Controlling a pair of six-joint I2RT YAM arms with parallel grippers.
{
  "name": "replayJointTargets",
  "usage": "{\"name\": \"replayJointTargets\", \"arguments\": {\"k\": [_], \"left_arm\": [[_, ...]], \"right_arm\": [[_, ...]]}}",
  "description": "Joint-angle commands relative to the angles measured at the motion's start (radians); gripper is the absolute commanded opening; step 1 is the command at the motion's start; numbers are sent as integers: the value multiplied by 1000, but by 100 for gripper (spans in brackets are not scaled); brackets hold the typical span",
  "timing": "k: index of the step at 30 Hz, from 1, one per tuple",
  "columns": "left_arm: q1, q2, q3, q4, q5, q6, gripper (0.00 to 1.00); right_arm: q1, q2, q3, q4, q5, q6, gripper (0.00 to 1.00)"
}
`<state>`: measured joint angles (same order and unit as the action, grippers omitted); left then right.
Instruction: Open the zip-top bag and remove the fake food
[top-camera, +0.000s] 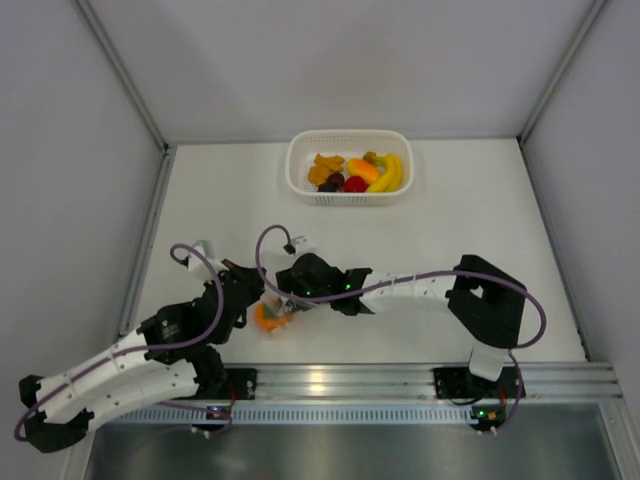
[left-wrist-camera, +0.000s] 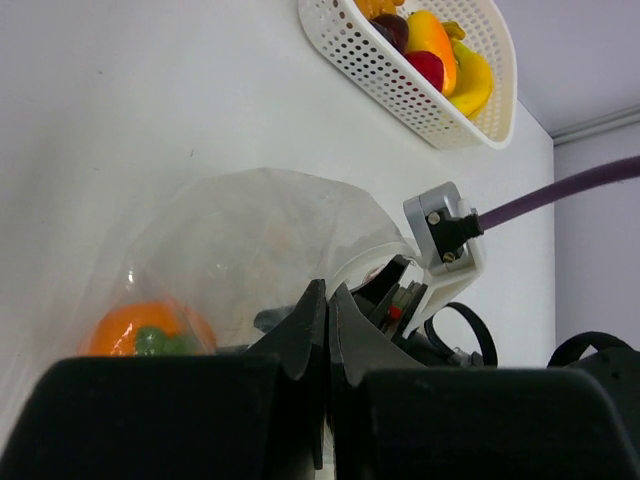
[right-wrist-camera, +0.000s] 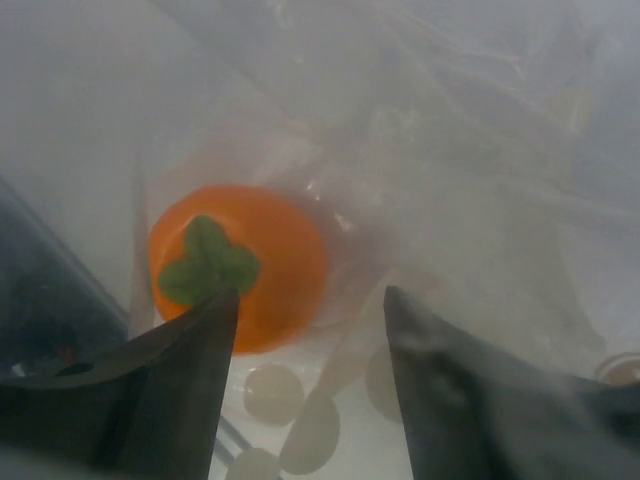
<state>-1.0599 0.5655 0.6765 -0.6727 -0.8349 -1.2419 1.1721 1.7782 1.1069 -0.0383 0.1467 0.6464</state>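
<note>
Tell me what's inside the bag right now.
One round orange fruit with a green top shows through the clear bag. Nothing else shows inside, though the left gripper covers the bag's near edge.

- White perforated basket (top-camera: 350, 198): oblong with rounded corners, standing upright on the table.
- White table (top-camera: 480, 230): spreads out under the basket on all sides.
- Metal rail (top-camera: 340, 381): well apart from the basket, along the table's near edge.
- Grey wall panels (top-camera: 340, 60): the back one stands just behind the basket.
</note>
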Motion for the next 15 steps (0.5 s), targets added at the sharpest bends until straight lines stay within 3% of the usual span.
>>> {"name": "replayJointTargets", "arguments": {"k": [1,7,9,15], "left_arm": [[1,-7,-11,22,-26,30,0],[1,-7,-35,22,-26,15,0],[1,-6,-40,22,-24,12,0],[1,-18,-48,22,-30,16,0]], "right_arm": [[38,-37,-28,202,-81,-63,63],[55,-19,-61,342,-130,-71,70],[55,-7,-65,391,-140,-74,77],[61,125,7,371,-179,-83,90]]}}
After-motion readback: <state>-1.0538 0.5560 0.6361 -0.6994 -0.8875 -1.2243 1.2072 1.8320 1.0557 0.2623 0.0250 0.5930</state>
